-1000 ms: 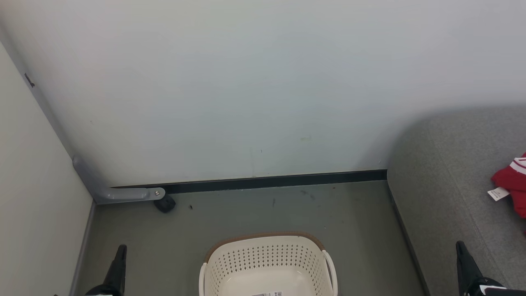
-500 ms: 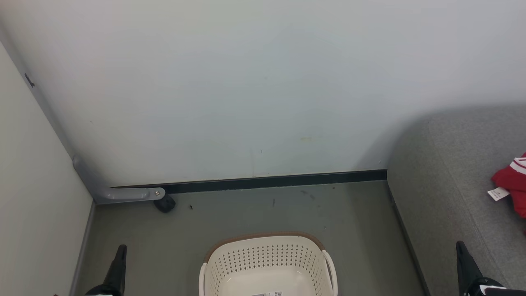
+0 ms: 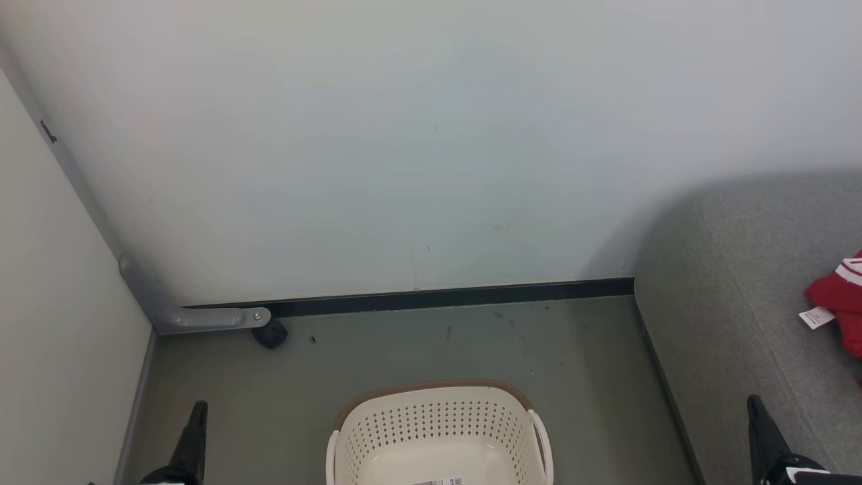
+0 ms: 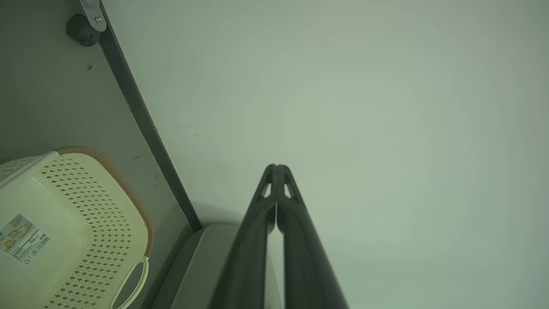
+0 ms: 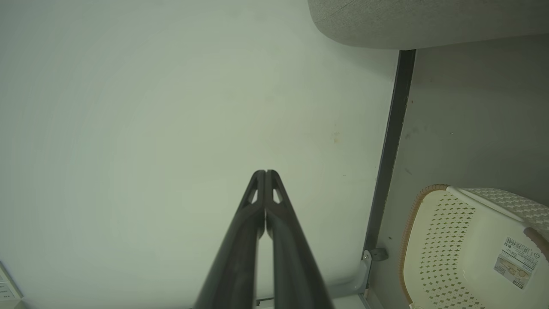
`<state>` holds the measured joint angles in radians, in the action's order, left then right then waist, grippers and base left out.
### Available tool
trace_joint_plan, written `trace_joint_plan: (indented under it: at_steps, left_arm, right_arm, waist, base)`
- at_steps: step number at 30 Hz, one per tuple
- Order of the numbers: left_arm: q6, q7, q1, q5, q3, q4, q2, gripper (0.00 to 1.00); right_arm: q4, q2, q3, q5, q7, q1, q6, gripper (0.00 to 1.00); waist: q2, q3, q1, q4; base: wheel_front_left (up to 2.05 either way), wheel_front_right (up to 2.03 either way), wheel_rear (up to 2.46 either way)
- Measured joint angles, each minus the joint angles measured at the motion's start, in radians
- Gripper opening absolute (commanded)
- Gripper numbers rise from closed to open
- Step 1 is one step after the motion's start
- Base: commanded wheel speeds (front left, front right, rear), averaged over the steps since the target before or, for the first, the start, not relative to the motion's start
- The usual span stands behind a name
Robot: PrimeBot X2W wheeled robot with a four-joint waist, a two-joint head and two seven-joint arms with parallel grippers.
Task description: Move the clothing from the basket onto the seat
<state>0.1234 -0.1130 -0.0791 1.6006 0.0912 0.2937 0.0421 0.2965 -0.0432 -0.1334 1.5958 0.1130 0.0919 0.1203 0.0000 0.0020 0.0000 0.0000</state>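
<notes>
The cream basket [image 3: 438,431] stands on the floor at the bottom centre of the head view, and the part of its inside that shows holds only a label on the bottom [image 4: 23,238]; it also appears as the basket [image 5: 467,244] in the right wrist view. Red clothing [image 3: 842,303] with a white tag lies on the grey seat [image 3: 741,303] at the right edge. My left gripper [image 3: 197,407] is shut at lower left, holding nothing, its fingers [image 4: 276,169] pressed together. At lower right, over the seat's front, my right gripper [image 3: 753,402] is likewise shut and holding nothing.
A pale wall [image 3: 404,148] rises behind the basket, with a dark baseboard [image 3: 438,296] along its foot. A grey bracket with a black caster [image 3: 269,333] sits in the left corner. A side wall [image 3: 54,337] closes off the left.
</notes>
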Motion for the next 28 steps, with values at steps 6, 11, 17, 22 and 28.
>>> trace_joint_plan:
  at_steps: [6, 11, 17, 22, 28]
  left_arm:
    - [0.000, 0.000, 0.000, 0.000, 0.000, 0.000, 0.000, 0.00]
    - [0.000, 0.000, 0.000, 0.000, 0.000, 0.000, 0.000, 0.00]
    - [0.000, 0.000, 0.000, 0.000, 0.000, 0.000, 0.000, 0.00]
    - [0.000, 0.000, 0.000, 0.000, 0.000, 0.000, 0.000, 0.00]
    - [0.000, 0.000, 0.000, 0.000, 0.000, 0.000, 0.000, 0.00]
  right_arm:
    - [0.000, 0.000, 0.000, 0.000, 0.000, 0.000, 0.000, 0.00]
    - [0.000, 0.000, 0.000, 0.000, 0.000, 0.000, 0.000, 0.00]
    - [0.000, 0.000, 0.000, 0.000, 0.000, 0.000, 0.000, 0.00]
    - [0.000, 0.000, 0.000, 0.000, 0.000, 0.000, 0.000, 0.00]
    - [0.000, 0.000, 0.000, 0.000, 0.000, 0.000, 0.000, 0.00]
  waist:
    - [0.0000, 0.000, 0.0000, 0.000]
    - [0.0000, 0.000, 0.0000, 0.000]
    - [0.0001, 0.000, 0.0000, 0.000]
    - [0.0000, 0.000, 0.0000, 0.000]
    - [0.0000, 0.000, 0.0000, 0.000]
  base:
    - [0.00, 0.00, 0.00]
    - [0.00, 0.00, 0.00]
    - [0.00, 0.00, 0.00]
    - [0.00, 0.00, 0.00]
    - [0.00, 0.00, 0.00]
